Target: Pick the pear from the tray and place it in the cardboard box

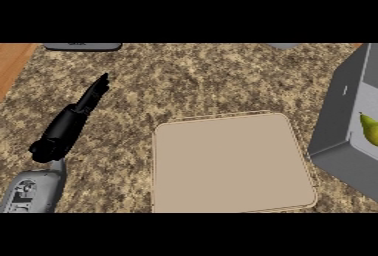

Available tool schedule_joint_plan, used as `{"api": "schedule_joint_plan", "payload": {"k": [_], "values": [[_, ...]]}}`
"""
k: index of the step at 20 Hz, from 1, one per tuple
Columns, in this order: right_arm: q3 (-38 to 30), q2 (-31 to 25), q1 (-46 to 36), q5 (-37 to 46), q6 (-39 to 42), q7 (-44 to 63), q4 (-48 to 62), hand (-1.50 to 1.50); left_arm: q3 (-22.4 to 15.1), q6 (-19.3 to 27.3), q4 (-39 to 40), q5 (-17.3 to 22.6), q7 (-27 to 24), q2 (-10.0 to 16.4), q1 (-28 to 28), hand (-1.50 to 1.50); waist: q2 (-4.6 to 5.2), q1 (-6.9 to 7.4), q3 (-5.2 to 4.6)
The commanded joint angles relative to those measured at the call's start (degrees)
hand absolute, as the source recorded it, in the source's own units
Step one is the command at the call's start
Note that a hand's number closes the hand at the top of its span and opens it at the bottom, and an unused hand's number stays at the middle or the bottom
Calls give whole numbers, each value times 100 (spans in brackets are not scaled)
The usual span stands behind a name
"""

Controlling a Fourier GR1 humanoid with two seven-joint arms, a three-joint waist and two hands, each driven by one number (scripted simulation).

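Apparently the pear [368, 129] lies inside the grey box [336, 125] at the right, off the beige tray [229, 165], so placing looks done and little remains but keeping clear; the left hand [66, 127] rests straight-fingered, holding nothing, the right hand unseen.

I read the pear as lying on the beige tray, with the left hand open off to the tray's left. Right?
Not quite. The head view shows the pear inside the grey box at the right edge, not on the tray. The left hand is open, to the tray's left, as you said.
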Motion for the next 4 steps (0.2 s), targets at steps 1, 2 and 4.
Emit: {"api": "schedule_joint_plan", "payload": {"k": [1,2,4], "values": [[-613,-241,-387,-572,325,445,822,-150,36,-18,41,40,23,-14,-105,0,38,50,1],[-728,-358,-471,-630,225,460,979,-150,-107,60,-45,-110,157,-76,-165,0,60,97,10],[-844,-571,-471,-695,179,426,1149,-150,124,-260,58,180,13,158,-178,0,68,115,9]]}}
